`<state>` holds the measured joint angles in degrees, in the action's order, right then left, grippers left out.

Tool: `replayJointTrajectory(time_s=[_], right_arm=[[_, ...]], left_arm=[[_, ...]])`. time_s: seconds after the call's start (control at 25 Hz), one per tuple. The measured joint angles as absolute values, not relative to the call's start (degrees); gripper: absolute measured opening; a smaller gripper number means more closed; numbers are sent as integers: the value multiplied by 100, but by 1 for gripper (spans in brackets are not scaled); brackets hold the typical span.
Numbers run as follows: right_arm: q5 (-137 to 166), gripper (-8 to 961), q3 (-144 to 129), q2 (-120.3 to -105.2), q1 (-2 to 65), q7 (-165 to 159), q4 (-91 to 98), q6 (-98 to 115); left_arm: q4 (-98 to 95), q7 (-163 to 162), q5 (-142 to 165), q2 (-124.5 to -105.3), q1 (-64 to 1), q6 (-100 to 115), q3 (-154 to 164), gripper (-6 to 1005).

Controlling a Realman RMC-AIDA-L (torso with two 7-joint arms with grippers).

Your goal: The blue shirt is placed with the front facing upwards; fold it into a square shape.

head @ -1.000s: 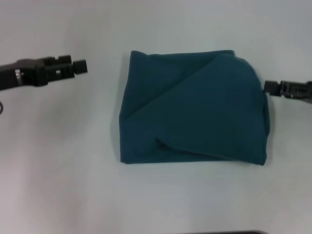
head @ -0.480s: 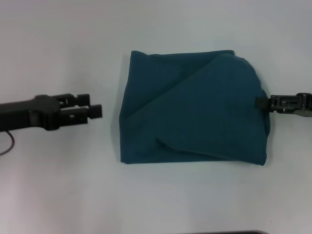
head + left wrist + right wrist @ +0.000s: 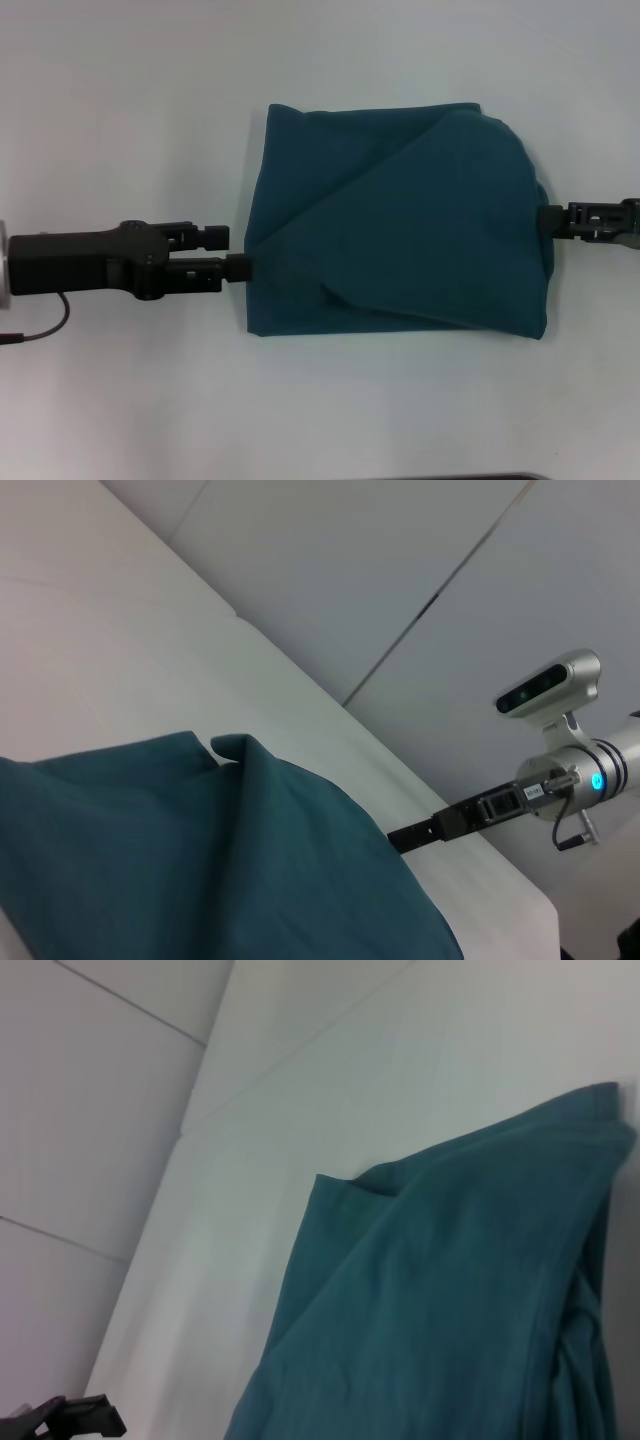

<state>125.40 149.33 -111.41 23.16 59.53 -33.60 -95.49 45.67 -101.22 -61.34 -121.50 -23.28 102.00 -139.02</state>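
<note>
Bare table (image 3: 120,400) all round the blue shirt (image 3: 400,240); only obstacles approx the grippers at both edges.

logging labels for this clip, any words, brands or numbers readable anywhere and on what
None can be read.
Shirt: folded, only plain teal cloth shows, no print or label in view.
Right gripper: a small white sticker on its body in the left wrist view, too small to read.
Left gripper: no markings visible.
Table: plain white, no text.

head: overhead, down | wrists: low, close, facing; share blue shirt (image 3: 400,225)
</note>
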Motion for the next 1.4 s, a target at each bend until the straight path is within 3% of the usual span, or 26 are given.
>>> replayJointTrajectory(time_s=[1.4], right_arm=[[12509,693,14951,-11170,2231,5959,-3349,-9509]], left_arm=[[3981,-10045,-5923,-12373,-2692,9287,-12748,768]])
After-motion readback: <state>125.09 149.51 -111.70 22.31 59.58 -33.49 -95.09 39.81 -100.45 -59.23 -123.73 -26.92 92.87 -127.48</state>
